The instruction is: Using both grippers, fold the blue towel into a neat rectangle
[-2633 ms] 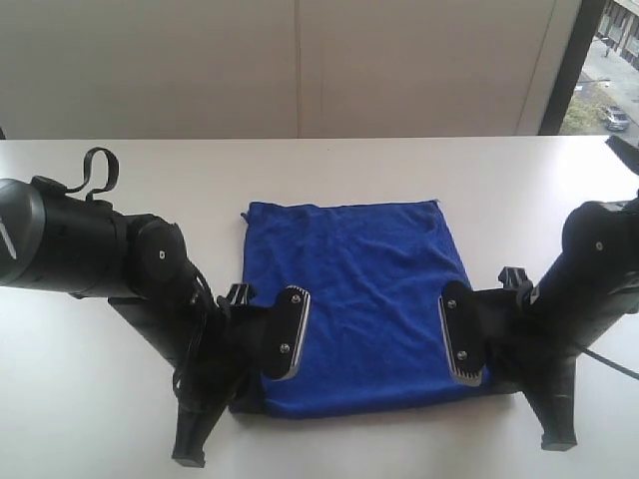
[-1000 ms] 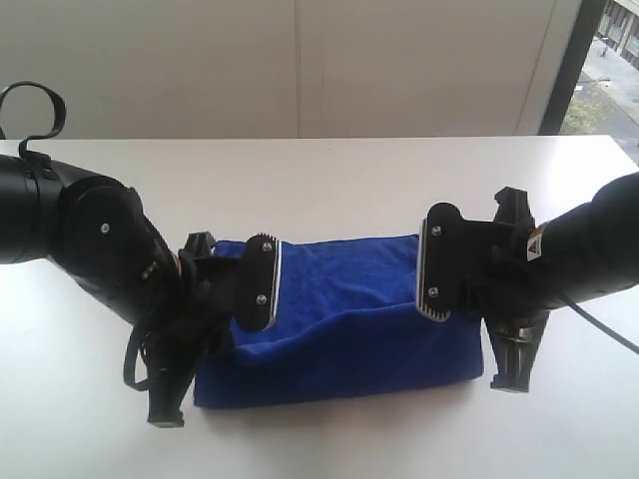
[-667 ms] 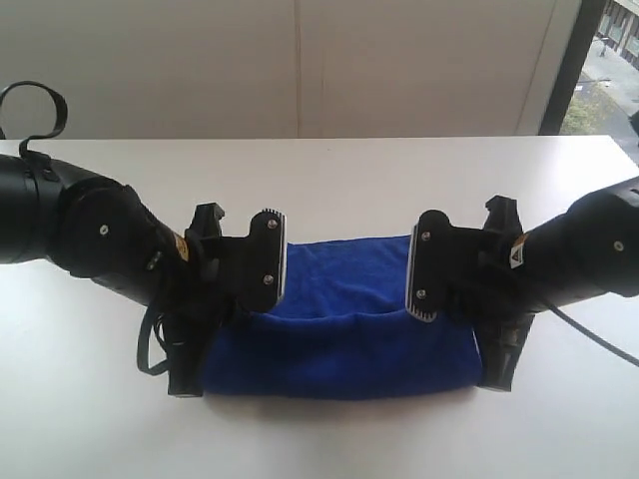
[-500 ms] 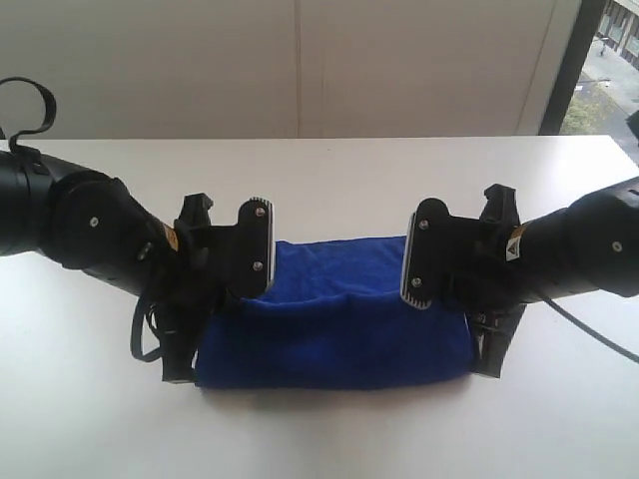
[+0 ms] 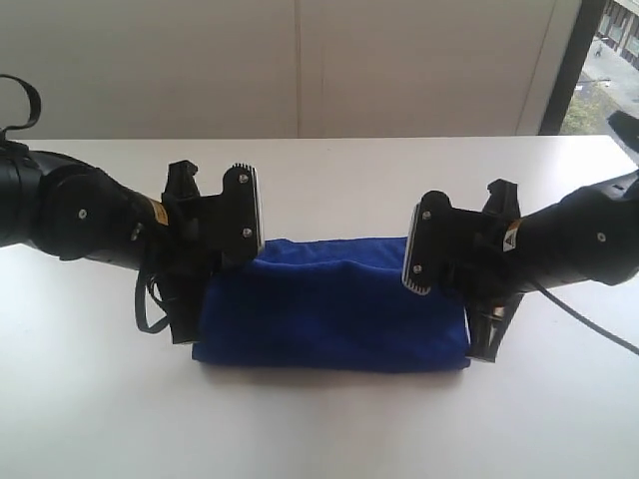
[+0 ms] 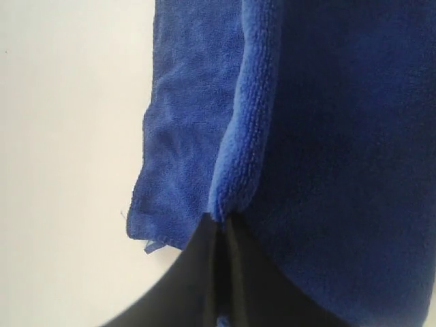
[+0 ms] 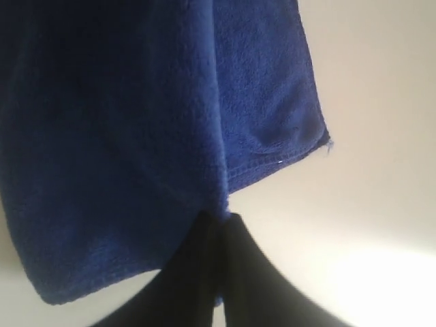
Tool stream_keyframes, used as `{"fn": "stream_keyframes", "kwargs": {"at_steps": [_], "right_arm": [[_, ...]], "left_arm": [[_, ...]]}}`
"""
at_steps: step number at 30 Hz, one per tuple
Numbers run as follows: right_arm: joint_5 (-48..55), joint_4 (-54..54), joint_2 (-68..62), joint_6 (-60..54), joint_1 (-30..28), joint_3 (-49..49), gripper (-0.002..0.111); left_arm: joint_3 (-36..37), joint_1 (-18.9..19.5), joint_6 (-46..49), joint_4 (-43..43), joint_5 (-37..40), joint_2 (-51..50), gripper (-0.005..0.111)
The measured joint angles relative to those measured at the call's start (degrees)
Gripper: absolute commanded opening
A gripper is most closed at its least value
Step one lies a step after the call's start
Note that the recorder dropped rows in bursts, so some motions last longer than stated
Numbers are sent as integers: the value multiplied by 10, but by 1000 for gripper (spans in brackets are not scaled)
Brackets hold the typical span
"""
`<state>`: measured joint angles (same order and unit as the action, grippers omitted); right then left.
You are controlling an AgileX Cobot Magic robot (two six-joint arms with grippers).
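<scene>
The blue towel (image 5: 334,304) is held up by its near part, its far part still flat on the white table (image 5: 329,170). At its left end my left gripper (image 5: 186,331) points down, shut on the towel's upper layer. In the left wrist view the left gripper (image 6: 222,221) pinches a rolled edge of the towel (image 6: 340,136), and the lower layer with its tiny corner loop (image 6: 150,246) lies flat beside it. My right gripper (image 5: 483,349) is shut on the towel's right end. The right wrist view shows the right gripper (image 7: 222,215) biting the towel (image 7: 102,136) above a flat corner.
A pale wall runs behind the table's far edge (image 5: 319,138). A dark window frame (image 5: 564,60) stands at the back right. Both black arm bodies (image 5: 70,215) (image 5: 589,239) hover low over the table on either side of the towel.
Both grippers have carried the towel's near edge up and away toward its far edge. The flat sheet is now partly lifted, the fold not yet laid down.
</scene>
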<state>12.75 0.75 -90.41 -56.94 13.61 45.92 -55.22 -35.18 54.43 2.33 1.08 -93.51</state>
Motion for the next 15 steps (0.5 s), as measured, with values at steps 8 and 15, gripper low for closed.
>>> {"fn": "stream_keyframes", "kwargs": {"at_steps": [8,15], "right_arm": [[-8,0,-18,1,-1,30,0],[-17,0,-44,2,-16,45,0]], "left_arm": [[0,5,0,0,-48,-37,0],[0,23,6,0,-99,-53,0]]}}
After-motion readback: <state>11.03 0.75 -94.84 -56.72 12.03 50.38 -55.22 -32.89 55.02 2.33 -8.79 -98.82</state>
